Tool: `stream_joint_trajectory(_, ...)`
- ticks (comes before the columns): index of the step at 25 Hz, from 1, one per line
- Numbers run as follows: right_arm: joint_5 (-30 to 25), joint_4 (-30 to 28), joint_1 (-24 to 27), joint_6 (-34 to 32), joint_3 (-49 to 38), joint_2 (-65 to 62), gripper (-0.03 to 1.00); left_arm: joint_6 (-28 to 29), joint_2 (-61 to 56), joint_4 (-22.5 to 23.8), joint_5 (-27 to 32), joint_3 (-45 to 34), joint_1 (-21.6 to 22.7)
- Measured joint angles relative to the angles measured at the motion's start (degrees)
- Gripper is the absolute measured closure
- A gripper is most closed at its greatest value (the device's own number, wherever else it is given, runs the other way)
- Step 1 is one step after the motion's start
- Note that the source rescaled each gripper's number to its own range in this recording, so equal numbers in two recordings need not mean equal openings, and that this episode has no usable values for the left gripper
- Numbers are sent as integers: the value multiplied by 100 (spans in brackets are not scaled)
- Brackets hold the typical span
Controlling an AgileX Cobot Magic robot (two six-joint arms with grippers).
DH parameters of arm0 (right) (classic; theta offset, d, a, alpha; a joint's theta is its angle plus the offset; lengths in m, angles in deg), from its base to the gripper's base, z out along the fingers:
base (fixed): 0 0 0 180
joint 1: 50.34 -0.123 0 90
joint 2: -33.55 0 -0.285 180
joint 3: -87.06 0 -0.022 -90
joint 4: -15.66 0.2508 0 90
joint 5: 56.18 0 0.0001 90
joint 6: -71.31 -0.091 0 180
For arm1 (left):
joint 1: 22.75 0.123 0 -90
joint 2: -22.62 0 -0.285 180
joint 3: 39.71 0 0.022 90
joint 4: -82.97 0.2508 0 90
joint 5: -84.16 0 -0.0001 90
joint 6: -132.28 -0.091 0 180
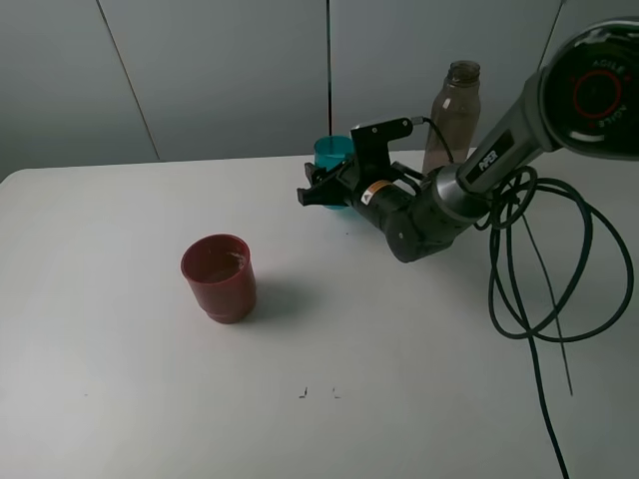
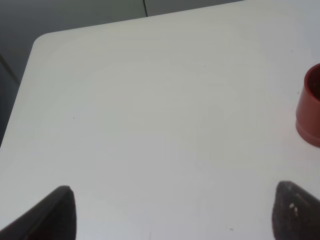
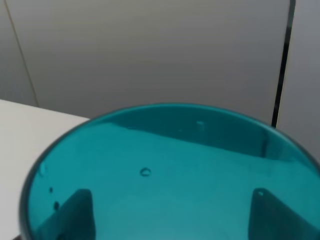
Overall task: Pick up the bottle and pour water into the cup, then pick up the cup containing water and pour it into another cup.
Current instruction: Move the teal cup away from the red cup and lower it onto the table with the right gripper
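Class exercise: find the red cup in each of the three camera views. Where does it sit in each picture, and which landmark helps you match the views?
Exterior high: the red cup stands left of centre on the white table.
Left wrist: only part of it shows, cut off by the picture's edge.
Right wrist: not in it; the teal cup fills the picture.
Shared landmark: the white table, seen in all three views.

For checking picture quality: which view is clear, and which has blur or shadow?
Exterior high: sharp, red cup casts a soft shadow rightwards. Right wrist: teal cup fills the frame, slightly soft. Left wrist: claw fingers blurred, table evenly lit.
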State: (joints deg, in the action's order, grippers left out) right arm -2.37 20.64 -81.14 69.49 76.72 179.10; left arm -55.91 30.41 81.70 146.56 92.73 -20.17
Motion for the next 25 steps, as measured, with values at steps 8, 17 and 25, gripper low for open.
stream_joint_trajectory(8,244,0,0,-13,129,223,95,0,0,0,0,0,0)
stream_joint_trajectory(17,-92,0,0,-26,133,258,95,0,0,0,0,0,0)
stream_joint_trajectory(25,-159,0,0,-26,142,258,95,0,0,0,0,0,0)
